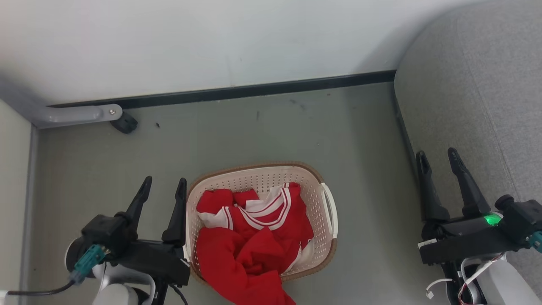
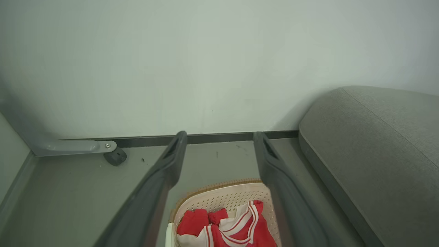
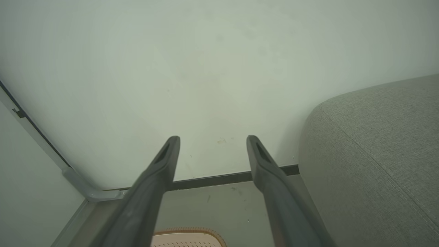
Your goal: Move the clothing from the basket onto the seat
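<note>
Clothing, red soft white-trimmed, in oval cream plastic basket. Left gripper at its 9 o'clock, right gripper 3 o'clock; both spread, empty.

Red clothing with white striped trim lies crumpled in the oval cream basket, one fold spilling over its near rim; the basket stands upright mid-floor, apart from the large grey woven seat along the floor's right edge.

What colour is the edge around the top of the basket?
Brown, on the basket's rim; clearest in the head view.
</note>
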You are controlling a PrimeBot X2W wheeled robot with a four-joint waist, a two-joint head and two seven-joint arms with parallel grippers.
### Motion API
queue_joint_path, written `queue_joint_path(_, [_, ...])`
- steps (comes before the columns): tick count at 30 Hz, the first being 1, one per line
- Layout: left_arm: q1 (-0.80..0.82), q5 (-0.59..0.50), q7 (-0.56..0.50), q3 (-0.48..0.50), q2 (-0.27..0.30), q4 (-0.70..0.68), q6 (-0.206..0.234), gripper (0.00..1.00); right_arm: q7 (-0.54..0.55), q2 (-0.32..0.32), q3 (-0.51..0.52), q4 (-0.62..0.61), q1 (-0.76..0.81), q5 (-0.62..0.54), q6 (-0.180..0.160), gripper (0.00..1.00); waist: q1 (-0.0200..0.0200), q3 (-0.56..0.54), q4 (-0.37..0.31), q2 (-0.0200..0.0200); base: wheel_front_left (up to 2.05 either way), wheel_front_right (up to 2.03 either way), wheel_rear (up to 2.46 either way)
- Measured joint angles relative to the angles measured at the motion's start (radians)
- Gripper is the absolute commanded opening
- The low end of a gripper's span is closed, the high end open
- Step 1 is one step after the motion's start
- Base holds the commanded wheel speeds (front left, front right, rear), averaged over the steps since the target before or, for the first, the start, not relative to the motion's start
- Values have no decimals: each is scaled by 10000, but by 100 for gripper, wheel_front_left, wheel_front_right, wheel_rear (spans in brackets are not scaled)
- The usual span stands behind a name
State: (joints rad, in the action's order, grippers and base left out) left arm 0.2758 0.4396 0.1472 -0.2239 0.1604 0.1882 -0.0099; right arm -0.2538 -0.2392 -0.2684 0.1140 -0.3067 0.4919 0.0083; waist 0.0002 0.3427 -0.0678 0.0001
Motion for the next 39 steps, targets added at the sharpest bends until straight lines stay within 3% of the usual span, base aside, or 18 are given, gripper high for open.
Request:
queue_joint_path(20, [2112, -8, -1296, -842, -688, 3425, -274, 100, -29, 205, 525, -535, -1022, -73, 297, 100, -1, 2096, -500, 0, 0, 0, 0])
queue_joint_path(24, [2469, -10, -1507, -968, -732, 4008, -345, 100, -29, 575, 633, -790, -1151, 268, 420, 100, -1, 2456, -607, 0, 0, 0, 0])
queue_joint_path(39, [3411, -320, -2217, -1586, -880, 6008, -347, 100, -31, 777, 569, -1327, -1736, 144, 652, 100, -1, 3761, -1042, 0, 0, 0, 0])
